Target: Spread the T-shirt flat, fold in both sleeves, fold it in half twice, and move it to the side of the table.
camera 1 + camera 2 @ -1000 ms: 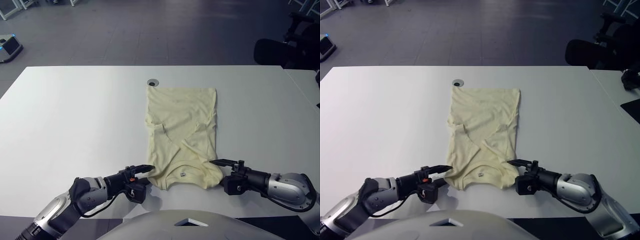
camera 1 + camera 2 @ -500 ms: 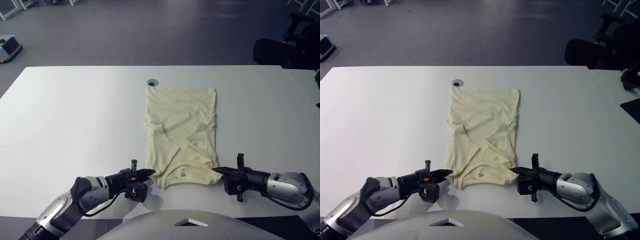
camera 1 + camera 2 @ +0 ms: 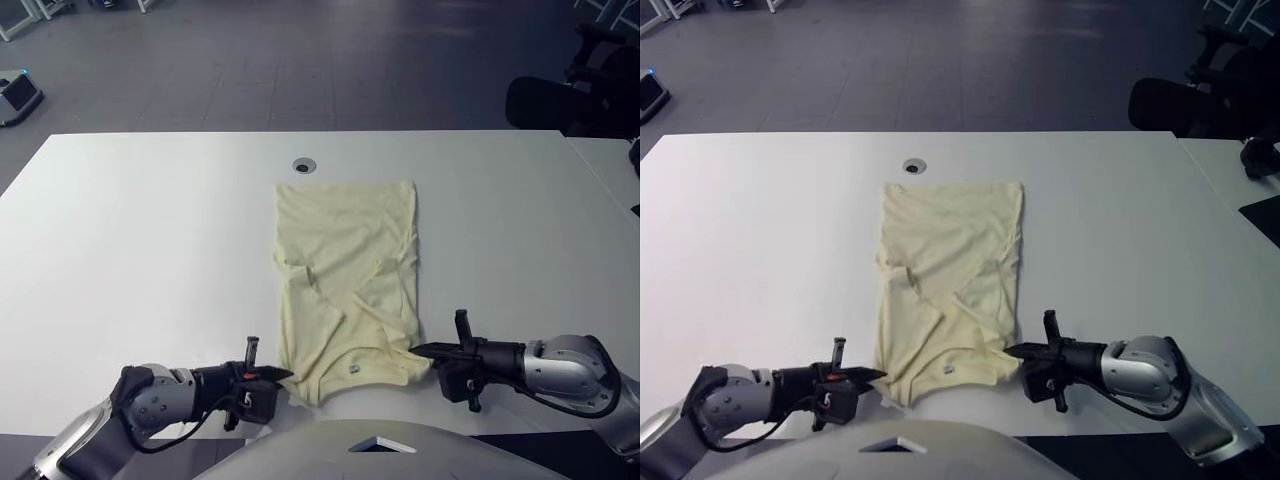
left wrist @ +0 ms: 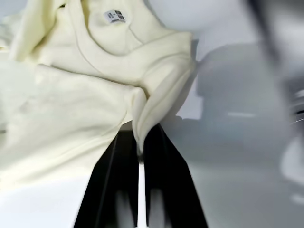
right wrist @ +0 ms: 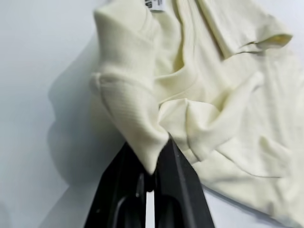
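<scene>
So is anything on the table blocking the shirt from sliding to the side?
Nothing visible does. Only plain white table lies on both sides of the T-shirt. A small round port sits just beyond its far edge, out of the way.

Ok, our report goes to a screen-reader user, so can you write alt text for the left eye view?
A pale yellow T-shirt, sleeves folded in, lies lengthwise on a white table. The left gripper and right gripper each pinch a near corner at the collar end.
</scene>
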Robot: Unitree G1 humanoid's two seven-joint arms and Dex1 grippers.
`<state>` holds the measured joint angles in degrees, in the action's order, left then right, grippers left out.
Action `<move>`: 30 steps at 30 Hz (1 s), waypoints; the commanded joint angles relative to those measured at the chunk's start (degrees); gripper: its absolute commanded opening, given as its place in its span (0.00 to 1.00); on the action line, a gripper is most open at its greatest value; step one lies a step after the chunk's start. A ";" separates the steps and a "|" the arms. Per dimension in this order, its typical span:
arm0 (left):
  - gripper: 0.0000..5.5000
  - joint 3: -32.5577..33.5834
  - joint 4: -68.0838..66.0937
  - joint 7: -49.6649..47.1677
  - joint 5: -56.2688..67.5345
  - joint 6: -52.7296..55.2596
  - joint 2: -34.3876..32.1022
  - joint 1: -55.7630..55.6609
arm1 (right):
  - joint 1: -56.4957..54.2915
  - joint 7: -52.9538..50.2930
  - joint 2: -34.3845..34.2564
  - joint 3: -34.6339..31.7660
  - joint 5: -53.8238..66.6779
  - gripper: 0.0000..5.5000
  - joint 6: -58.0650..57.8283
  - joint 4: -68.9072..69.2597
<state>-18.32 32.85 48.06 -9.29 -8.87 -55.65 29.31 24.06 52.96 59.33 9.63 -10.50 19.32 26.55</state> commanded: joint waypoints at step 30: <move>0.00 12.13 -22.14 23.65 49.70 45.62 2.21 -45.44 | -51.26 28.37 -6.34 4.27 46.44 0.01 -55.04 -21.84</move>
<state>-4.35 16.12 70.99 42.79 36.22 -55.54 -10.63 -22.09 80.63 55.92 11.89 38.96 -36.06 11.04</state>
